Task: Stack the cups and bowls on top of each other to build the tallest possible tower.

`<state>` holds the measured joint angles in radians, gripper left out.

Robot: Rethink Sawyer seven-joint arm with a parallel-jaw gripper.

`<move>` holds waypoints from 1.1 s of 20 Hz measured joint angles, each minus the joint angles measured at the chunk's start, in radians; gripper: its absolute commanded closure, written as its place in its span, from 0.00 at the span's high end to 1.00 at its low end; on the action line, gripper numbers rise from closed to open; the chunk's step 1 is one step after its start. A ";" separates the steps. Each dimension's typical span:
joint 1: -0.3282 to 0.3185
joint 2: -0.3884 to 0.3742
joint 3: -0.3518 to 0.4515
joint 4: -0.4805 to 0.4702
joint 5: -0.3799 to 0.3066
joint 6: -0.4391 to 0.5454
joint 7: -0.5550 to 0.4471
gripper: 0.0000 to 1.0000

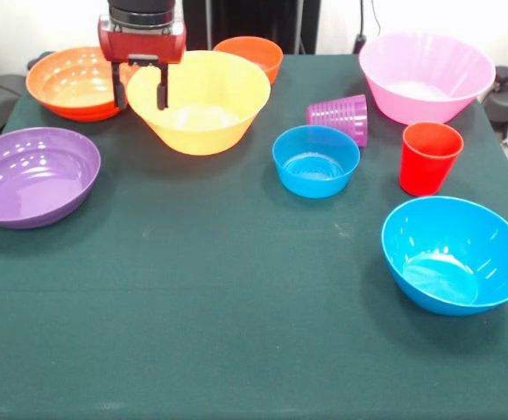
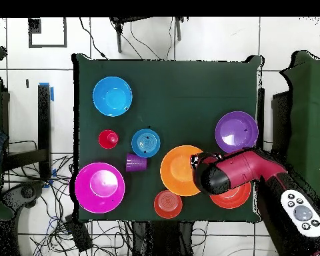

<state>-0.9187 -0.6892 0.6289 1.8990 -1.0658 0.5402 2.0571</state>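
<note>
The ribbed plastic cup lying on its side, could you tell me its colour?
Translucent purple cup, clearest in the front view.

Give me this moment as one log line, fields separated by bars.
gripper: open, at rim of big yellow-orange bowl | holding: nothing | purple cup: on its side | stacked: nothing

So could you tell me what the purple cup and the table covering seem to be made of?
The purple cup, lying on its side, looks like translucent ribbed plastic: light passes through its ridged wall. The table covering appears to be dark green cloth, matte, with faint lint specks and no glare.
</note>
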 measured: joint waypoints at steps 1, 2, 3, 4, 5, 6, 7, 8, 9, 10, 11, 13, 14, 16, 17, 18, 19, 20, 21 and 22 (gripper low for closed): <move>-0.001 -0.001 0.000 0.000 0.004 0.000 0.000 1.00; -0.002 -0.002 0.000 0.000 0.008 0.000 0.000 1.00; -0.005 -0.005 0.000 0.000 0.015 0.000 0.000 1.00; -0.006 -0.006 0.000 0.000 0.016 0.000 0.000 1.00; -0.008 -0.007 -0.001 0.000 0.016 0.000 0.000 1.00; -0.008 -0.007 -0.002 0.000 0.016 0.000 0.000 1.00; -0.008 -0.006 -0.004 0.000 0.016 0.000 0.000 1.00; -0.008 -0.006 -0.005 0.000 0.016 0.000 0.000 1.00; -0.008 -0.006 -0.006 0.000 0.016 0.000 0.000 1.00; -0.008 -0.006 -0.007 0.000 0.016 0.000 0.000 1.00; -0.008 -0.006 -0.008 0.000 0.016 0.000 0.000 1.00; -0.008 -0.006 -0.010 0.000 0.016 0.000 0.000 1.00; -0.008 -0.006 -0.011 0.000 0.016 0.000 0.000 1.00; -0.008 -0.004 -0.014 0.000 0.016 0.000 0.000 1.00; -0.008 0.002 -0.015 0.000 0.016 0.000 0.000 1.00; -0.009 0.004 -0.015 0.000 0.016 0.000 0.000 1.00; -0.009 0.006 -0.015 0.000 0.016 0.000 0.000 1.00; -0.010 0.010 -0.015 0.000 0.016 0.000 0.000 1.00; -0.013 0.016 -0.015 0.000 0.016 0.000 0.000 1.00; -0.015 0.021 -0.015 0.000 0.016 0.000 0.000 1.00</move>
<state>-0.9339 -0.6682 0.6140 1.8987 -1.0498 0.5400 2.0571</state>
